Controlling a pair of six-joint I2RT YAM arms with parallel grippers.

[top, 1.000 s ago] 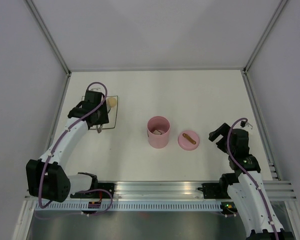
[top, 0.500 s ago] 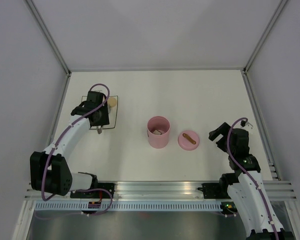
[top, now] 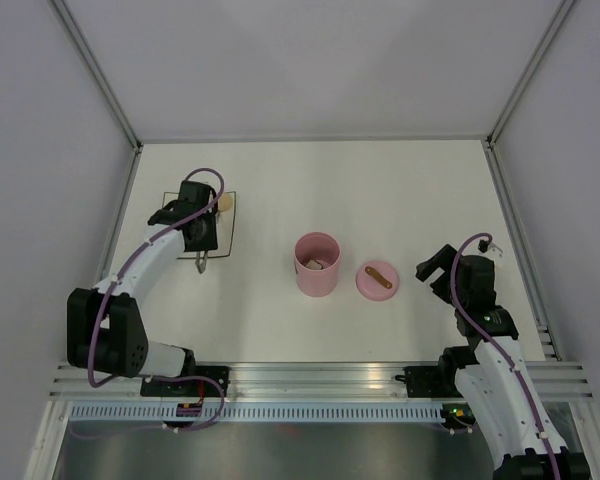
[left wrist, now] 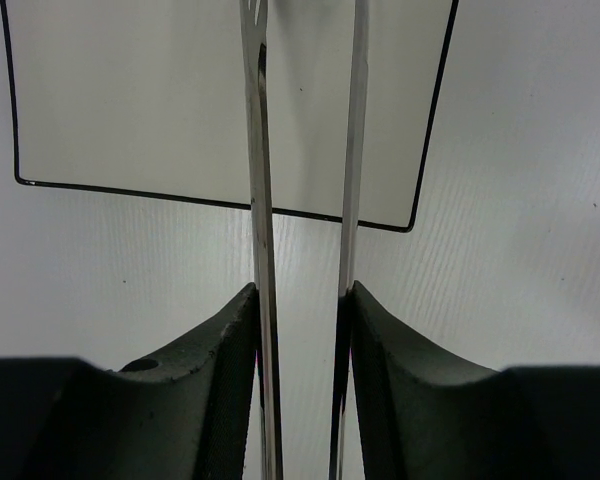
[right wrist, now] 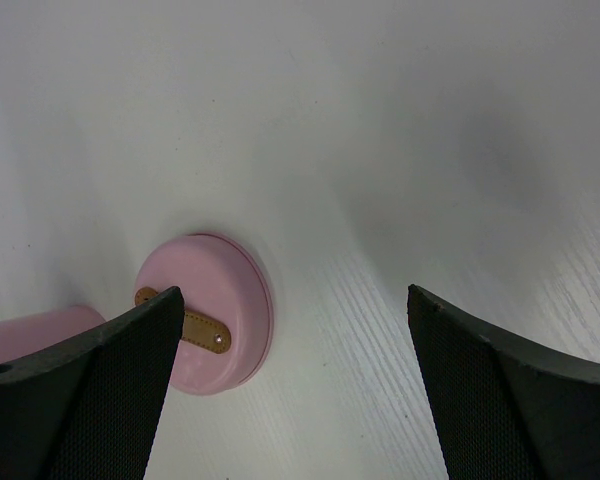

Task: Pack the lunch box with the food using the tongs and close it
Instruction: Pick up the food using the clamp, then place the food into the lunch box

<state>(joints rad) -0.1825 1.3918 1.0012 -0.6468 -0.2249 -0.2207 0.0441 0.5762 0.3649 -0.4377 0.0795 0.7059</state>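
My left gripper [top: 202, 240] is shut on the silver tongs [left wrist: 261, 190] over the black-edged white tray [top: 228, 232] at the left. Both tong arms run between its fingers [left wrist: 218, 350], and their tips are out of the left wrist view. A beige ball of food [top: 223, 203] lies at the tray's far right corner. The open pink lunch box [top: 317, 264] stands mid-table with food pieces [top: 318, 265] inside. Its pink lid [top: 377, 280] with a brown strap lies just to its right. My right gripper [top: 435, 268] hangs open right of the lid [right wrist: 205, 310], holding nothing.
Grey walls and metal frame posts [top: 110, 100] enclose the white table. A rail [top: 310, 378] with both arm bases runs along the near edge. The tongs' tips stick out toward me past the tray.
The left gripper has squeezed the tongs narrower and shifted slightly over the tray. The right arm has barely moved.
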